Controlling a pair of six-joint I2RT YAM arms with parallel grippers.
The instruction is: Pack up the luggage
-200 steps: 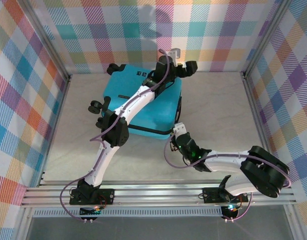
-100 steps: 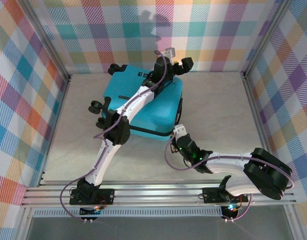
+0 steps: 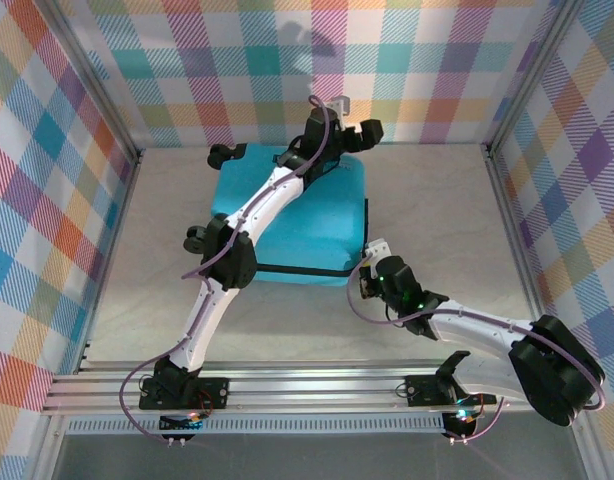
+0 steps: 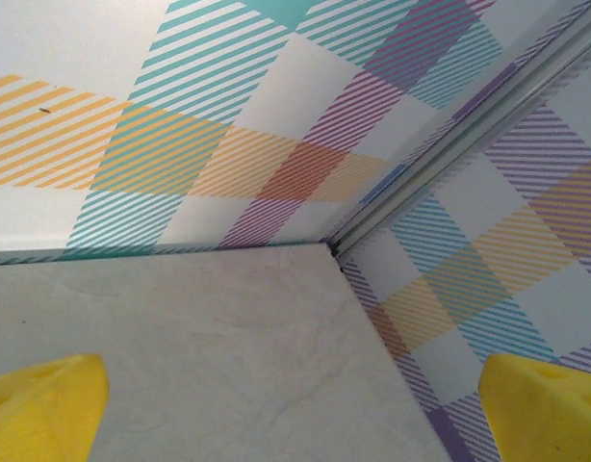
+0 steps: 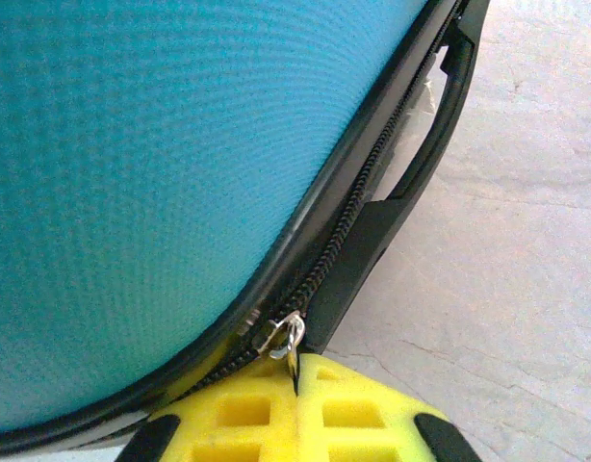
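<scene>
Nearest the bases, the right pincer (image 3: pixel 368 284) is crouching low at the near right corner of the luggage (image 3: pixel 317 230). Its yellow fingers (image 5: pixel 238 414) are pressing tight together and, in the right wrist view, pinching the small metal zipper pull (image 5: pixel 288 339). This looks like a grip for dragging the slider along the black zipper band (image 5: pixel 348 217), so the packing is probably at its closing step. The black side handle (image 5: pixel 425 144) is standing just beyond the pull, close beside the band, and may be crowding the pincer's path.

The turquoise case is lying flat and lid-down on the table (image 3: pixel 437 200), left of centre, with its black wheels (image 3: pixel 199 236) pointing left. The left arm (image 3: pixel 262 205) is stretching diagonally over the shell, likely steadying it against the pull. Its left pincer (image 3: pixel 353 132) is hanging released past the far edge, gripping nothing and facing the plaid back wall (image 3: pixel 317 60).
</scene>
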